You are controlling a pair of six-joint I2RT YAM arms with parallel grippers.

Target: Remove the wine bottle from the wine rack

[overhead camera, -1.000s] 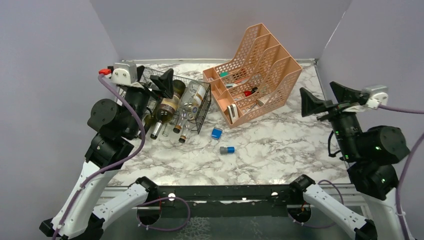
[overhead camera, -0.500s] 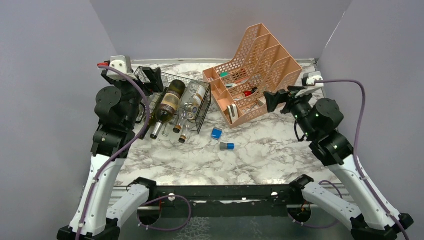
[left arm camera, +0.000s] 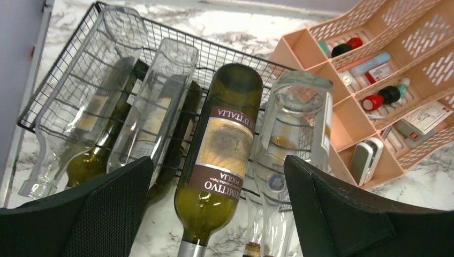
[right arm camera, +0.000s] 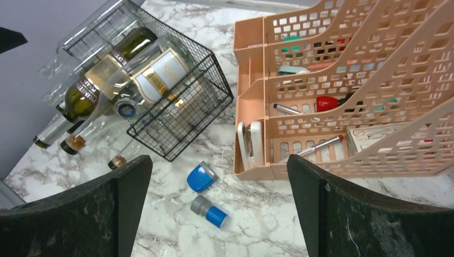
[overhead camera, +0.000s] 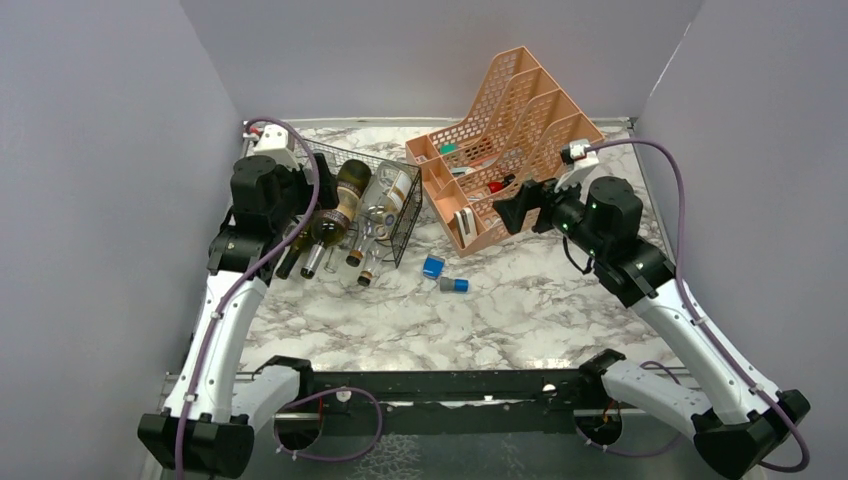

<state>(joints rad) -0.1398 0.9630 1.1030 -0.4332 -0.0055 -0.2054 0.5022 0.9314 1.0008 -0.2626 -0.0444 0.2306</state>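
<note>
Dark green glass wine bottle (left arm camera: 225, 139) lying in the black wire-mesh wine rack (left arm camera: 230, 53), neck toward the arm bases, directly beneath the open left hand (left arm camera: 218, 159); open right hand (right arm camera: 218, 160) well apart.

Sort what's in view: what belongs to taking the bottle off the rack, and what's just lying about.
Job: rack; green bottle; clear bottles beside it; left fingers, open over them.
Lying about: peach organizer and its contents; blue piece; grey-blue tube.
</note>
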